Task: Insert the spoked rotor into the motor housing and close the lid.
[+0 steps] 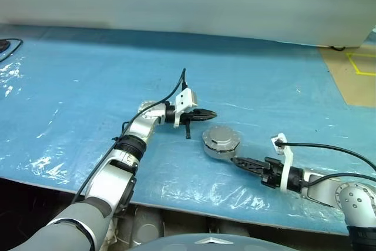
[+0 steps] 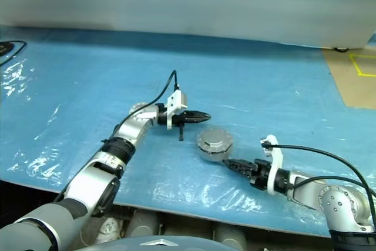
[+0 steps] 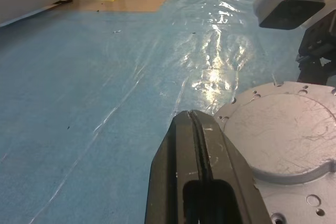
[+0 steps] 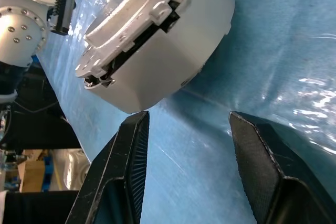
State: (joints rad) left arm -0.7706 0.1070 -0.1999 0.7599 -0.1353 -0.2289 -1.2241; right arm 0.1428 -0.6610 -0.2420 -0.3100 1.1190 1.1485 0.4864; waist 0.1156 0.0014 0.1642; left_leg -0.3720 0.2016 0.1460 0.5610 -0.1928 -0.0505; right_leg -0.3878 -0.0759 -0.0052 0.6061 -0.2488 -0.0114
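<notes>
The motor housing (image 1: 218, 149) stands on the blue table, a squat silver round body. The lid (image 1: 221, 136) lies on top of it, plain silver face up. The spoked rotor is hidden. My left gripper (image 1: 207, 114) hovers just behind and left of the housing, pointing right, shut with nothing in it. The left wrist view has its closed fingertips (image 3: 191, 118) at the edge of the lid (image 3: 286, 137). My right gripper (image 1: 237, 160) lies low at the housing's front right, open and empty. Its two pads (image 4: 137, 145) stand apart just short of the housing wall (image 4: 178, 56).
A blue plastic sheet (image 1: 88, 86) covers the table, whose front edge (image 1: 176, 207) runs close to me. A tan surface with yellow tape (image 1: 358, 72) lies at the far right. A black cable (image 1: 9, 45) sits at the far left. A pale wall closes the back.
</notes>
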